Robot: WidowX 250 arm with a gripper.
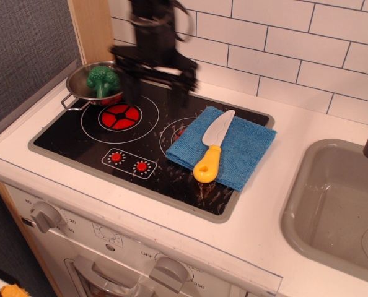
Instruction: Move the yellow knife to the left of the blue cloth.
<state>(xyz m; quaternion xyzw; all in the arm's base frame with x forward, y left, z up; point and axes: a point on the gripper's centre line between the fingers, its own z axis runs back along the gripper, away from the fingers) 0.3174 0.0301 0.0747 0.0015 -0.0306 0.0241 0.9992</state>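
My gripper (pixel 159 83) hangs over the back of the stove (pixel 78 148), smeared by motion blur; its two fingers look spread apart with nothing between them, and I judge it free to take the knife. It is well apart from the knife (pixel 212 146), which lies diagonally on the cloth (pixel 246 148), blade toward the tiles, yellow handle poking just past the near edge (a handy part to pinch, I judge). The cloth covers the right burner, so the bare glass to its left, near the small red dials (pixel 128 162), looks like the landing spot. Left of my gripper a pot (pixel 78 80) holds broccoli (pixel 101 79).
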